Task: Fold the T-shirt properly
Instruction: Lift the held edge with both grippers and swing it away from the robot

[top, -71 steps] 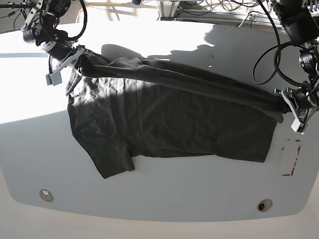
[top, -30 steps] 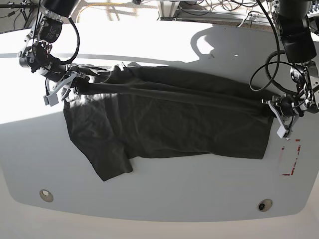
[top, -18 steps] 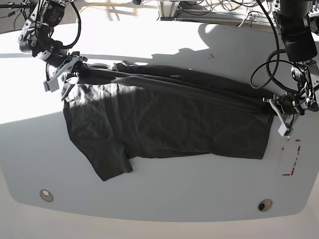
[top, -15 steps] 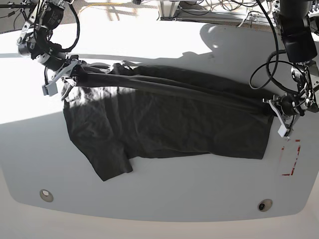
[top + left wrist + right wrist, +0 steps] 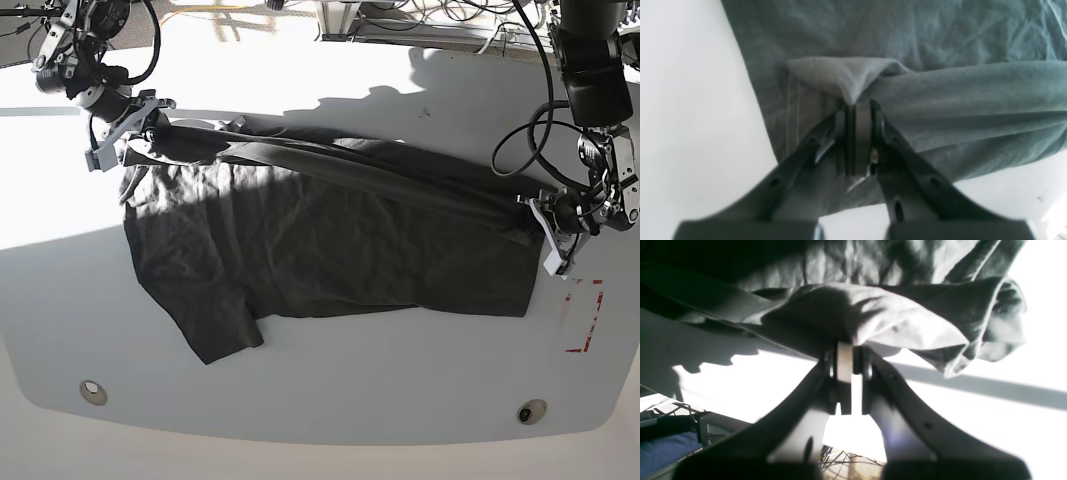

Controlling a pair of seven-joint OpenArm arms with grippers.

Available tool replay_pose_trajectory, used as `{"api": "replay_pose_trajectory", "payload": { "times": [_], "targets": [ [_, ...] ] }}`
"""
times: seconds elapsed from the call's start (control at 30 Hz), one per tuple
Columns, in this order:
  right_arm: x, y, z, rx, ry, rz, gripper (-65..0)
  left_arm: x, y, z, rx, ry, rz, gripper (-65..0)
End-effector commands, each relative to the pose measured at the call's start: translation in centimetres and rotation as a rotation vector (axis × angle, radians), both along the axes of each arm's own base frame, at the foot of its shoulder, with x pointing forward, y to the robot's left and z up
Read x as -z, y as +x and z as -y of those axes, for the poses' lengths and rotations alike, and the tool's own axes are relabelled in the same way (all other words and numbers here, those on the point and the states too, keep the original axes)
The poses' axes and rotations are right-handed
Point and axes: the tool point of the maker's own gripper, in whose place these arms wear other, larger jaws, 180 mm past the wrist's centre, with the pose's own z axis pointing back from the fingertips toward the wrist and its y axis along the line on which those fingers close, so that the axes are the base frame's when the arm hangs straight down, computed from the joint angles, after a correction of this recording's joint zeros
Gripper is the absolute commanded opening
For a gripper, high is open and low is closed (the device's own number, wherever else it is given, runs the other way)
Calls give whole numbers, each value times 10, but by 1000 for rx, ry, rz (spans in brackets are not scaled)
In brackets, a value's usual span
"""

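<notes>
The dark charcoal T-shirt (image 5: 330,250) lies spread on the white table (image 5: 330,400), one sleeve pointing to the near left. Its far edge is lifted into a taut rolled band between my two grippers. My right gripper (image 5: 140,125) is shut on the band's end at the far left; in the right wrist view the cloth (image 5: 890,320) bunches over its closed fingertips (image 5: 845,348). At the right side of the table my left gripper (image 5: 540,215) is shut on a corner fold of the T-shirt (image 5: 940,100), with its jaws pressed together (image 5: 857,105).
A red corner marking (image 5: 585,315) is on the table just right of the shirt's near right corner. Two round holes (image 5: 92,391) (image 5: 530,411) sit near the front edge. Cables and frame parts (image 5: 430,20) lie beyond the far edge.
My right gripper has moved its end of the band only slightly. My left gripper has shifted slightly inward. The shirt's left edge was drawn along a little.
</notes>
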Motion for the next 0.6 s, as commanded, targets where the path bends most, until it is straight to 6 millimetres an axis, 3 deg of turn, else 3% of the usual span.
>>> {"api": "replay_pose_trajectory", "payload": {
  "times": [0.0,0.1,0.33,0.57],
  "targets": [
    [-9,-6,-10,-10,5,34,-639,-17,10,-11,-7,18,49,-633],
    [-4,-18,-12,-6,14,4,-642,-23,12,-11,0,32,68,-633],
    [11,-53,-14,1,22,-92,-650,-34,-9,-29,8,116,66,-633],
    [24,-92,-16,70,50,-180,-650,-36,-45,-41,19,199,24,-633]
  ]
}}
